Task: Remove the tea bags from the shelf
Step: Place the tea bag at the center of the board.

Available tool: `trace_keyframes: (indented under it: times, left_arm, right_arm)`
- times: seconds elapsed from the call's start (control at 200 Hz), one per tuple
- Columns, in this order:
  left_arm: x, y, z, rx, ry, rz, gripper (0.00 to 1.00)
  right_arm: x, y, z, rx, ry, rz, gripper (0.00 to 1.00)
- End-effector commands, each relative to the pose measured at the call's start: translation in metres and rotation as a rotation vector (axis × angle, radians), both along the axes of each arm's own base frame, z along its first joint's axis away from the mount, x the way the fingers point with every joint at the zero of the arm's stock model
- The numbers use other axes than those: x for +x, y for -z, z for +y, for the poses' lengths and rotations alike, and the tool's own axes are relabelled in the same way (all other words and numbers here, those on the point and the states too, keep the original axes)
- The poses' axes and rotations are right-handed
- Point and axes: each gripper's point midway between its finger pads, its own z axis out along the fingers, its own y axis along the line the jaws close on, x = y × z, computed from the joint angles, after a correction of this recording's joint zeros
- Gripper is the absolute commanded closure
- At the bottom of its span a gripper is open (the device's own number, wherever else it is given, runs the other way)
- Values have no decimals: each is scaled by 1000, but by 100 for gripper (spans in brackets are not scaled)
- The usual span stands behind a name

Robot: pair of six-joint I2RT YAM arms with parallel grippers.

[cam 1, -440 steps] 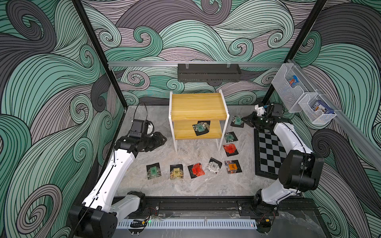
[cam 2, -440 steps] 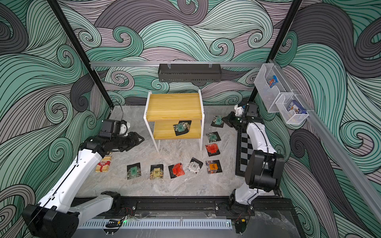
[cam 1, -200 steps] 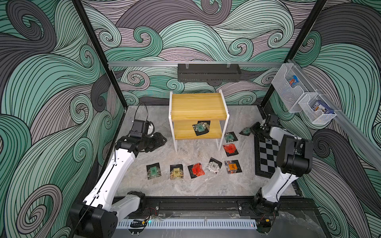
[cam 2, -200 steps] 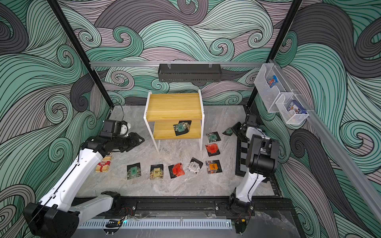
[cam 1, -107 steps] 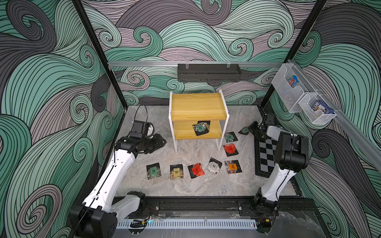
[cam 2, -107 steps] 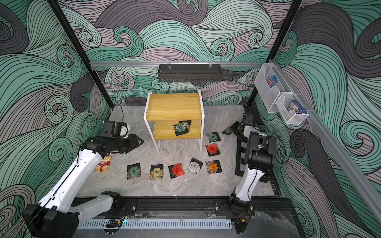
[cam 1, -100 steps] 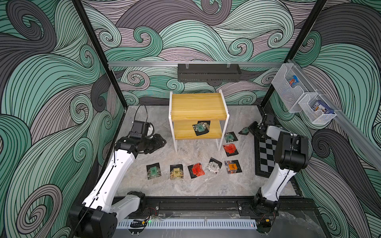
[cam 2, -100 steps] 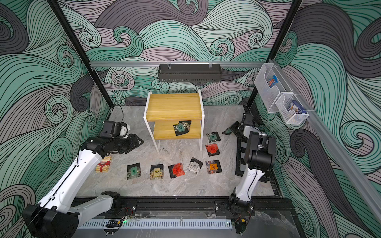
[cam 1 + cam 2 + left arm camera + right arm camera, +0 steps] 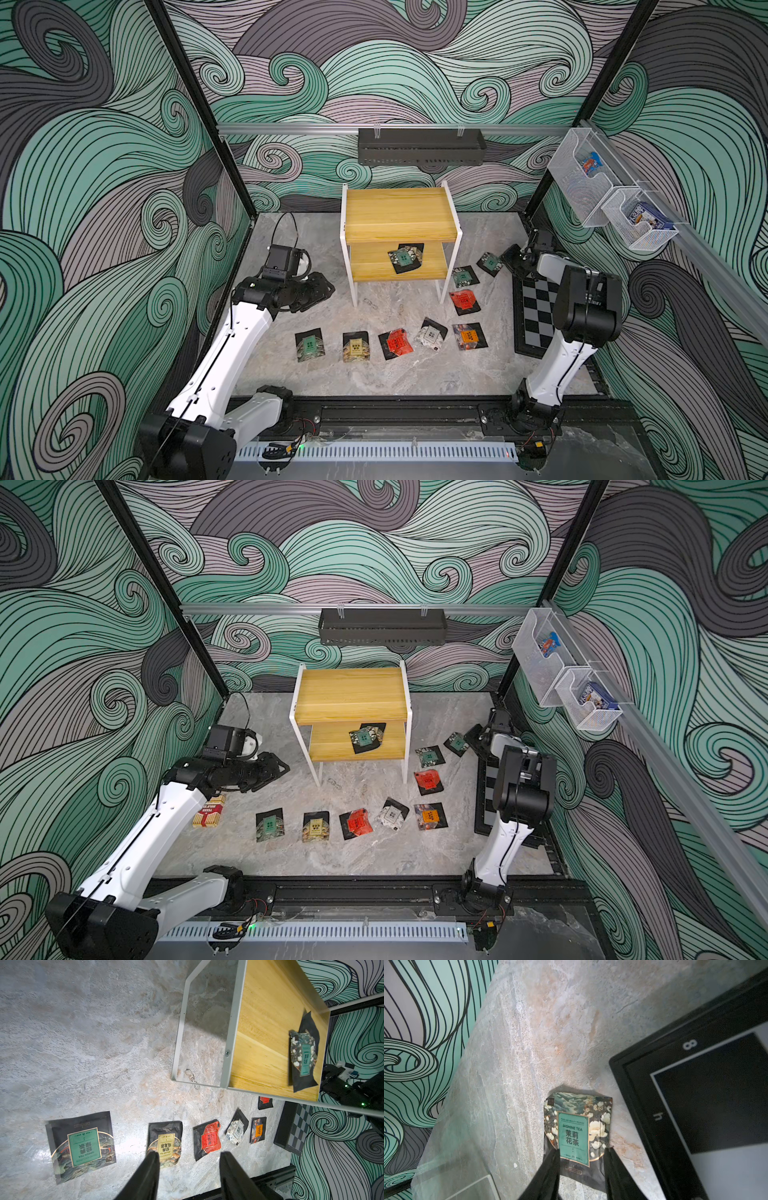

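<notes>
Nearest the front, five tea bags (image 9: pixel 397 343) lie in a loose row on the tabletop (image 9: pixel 374 378), already off the shelf (image 9: pixel 399 212). Just behind them the left claw (image 9: pixel 189 1154) has not moved. It is spread and empty, its arm stretched low along the left side and pointing toward the shelf's leg. Further back, the right claw (image 9: pixel 582 1151) was pinching a jasmine sachet (image 9: pixel 574 1126) a second ago. Its fingers have now parted, and the sachet rests flat beside the chessboard (image 9: pixel 540 307). That arm is folded, elbow high, wrist dipped to the tabletop. One more delivery looks finished. Farthest back, the shelf's lower board holds what seem to be two overlapping bags (image 9: pixel 405 257), so work remains.
</notes>
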Motion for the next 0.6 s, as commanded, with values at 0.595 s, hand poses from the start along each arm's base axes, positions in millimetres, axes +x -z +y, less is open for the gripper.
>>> trace_keyframes:
  times: [0.595]
  left_arm:
    - [0,-21,2,-1,10,-89,49]
  right_arm:
    - [-63,-95,56,-51,-150,-138,53]
